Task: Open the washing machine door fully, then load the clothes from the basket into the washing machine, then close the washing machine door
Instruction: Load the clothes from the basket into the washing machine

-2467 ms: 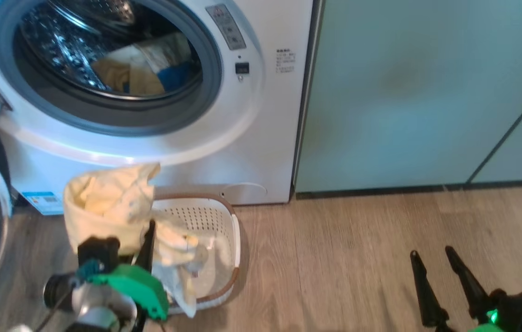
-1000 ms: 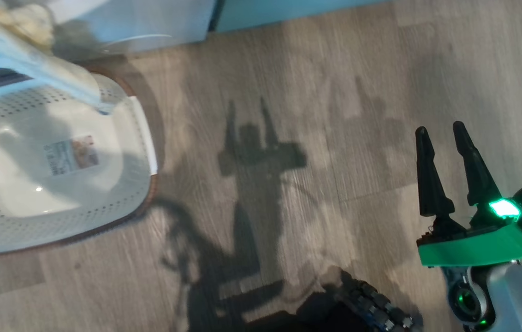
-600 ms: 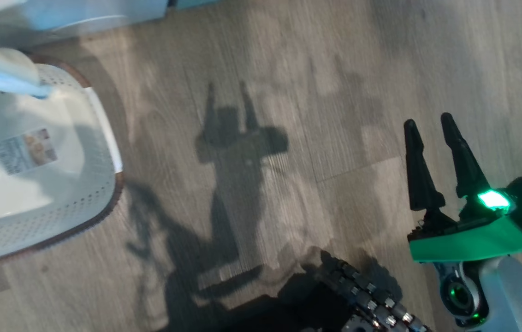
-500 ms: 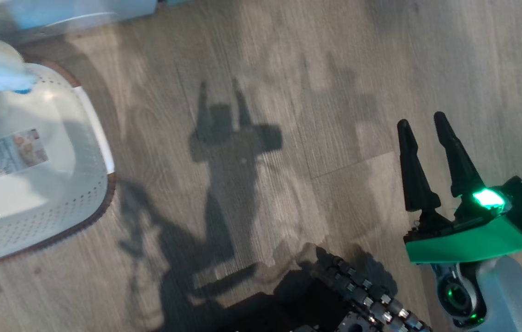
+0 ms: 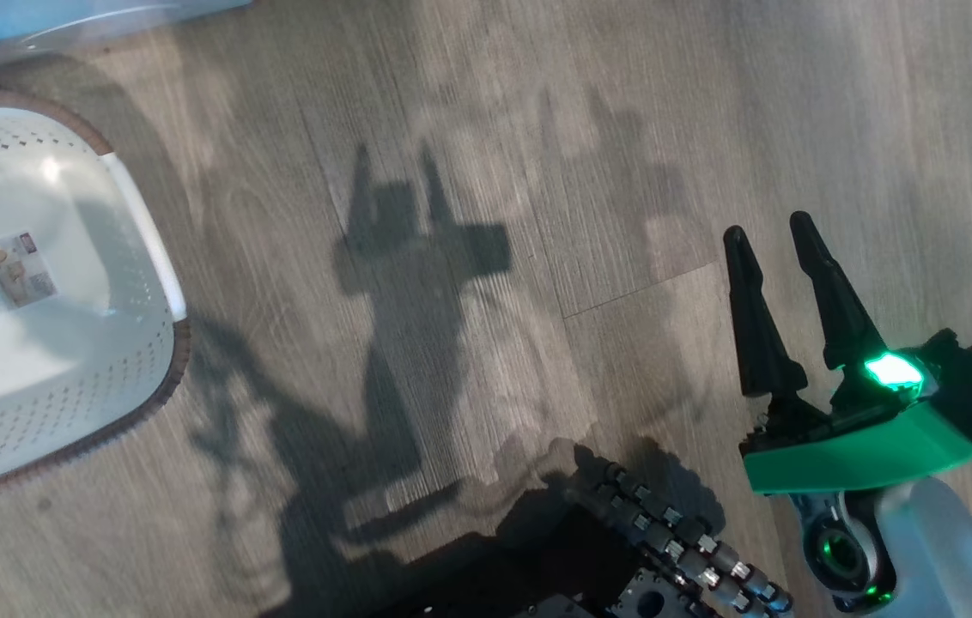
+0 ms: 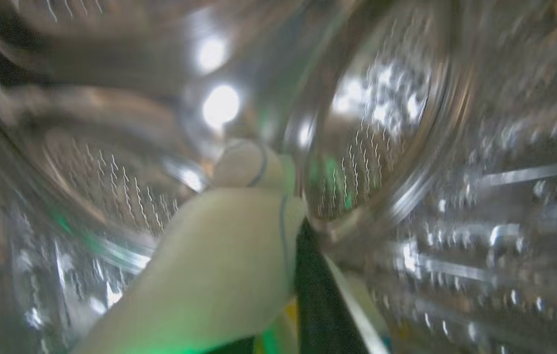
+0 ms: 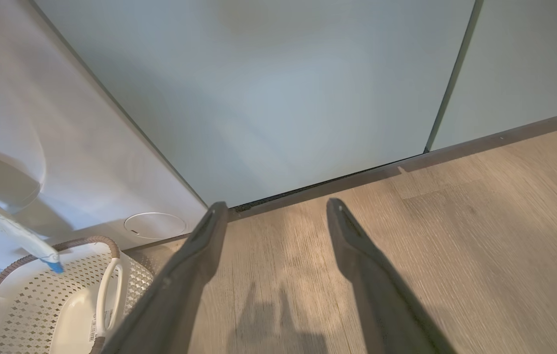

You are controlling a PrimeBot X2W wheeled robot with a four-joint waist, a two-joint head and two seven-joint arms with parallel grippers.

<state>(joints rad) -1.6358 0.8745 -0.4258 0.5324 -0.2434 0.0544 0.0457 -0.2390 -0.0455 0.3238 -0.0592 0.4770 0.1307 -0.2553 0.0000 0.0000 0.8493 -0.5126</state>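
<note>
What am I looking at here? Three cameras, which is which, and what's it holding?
A wheeled two-armed robot loading laundry. The head view looks down at the wooden floor: the basket, empty where visible, at left, the right gripper at lower right, fingers apart, holding nothing. The right wrist view looks along those fingers toward the washing machine and pale green cabinet. The left wrist view, blurred, is inside the steel drum; the left gripper appears clamped on the clothes, a cream garment.

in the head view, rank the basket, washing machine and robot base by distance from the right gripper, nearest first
1. robot base, bottom edge, just below and left of the right gripper
2. basket, on the floor at the far left
3. washing machine, top-left corner, beyond the basket
</note>
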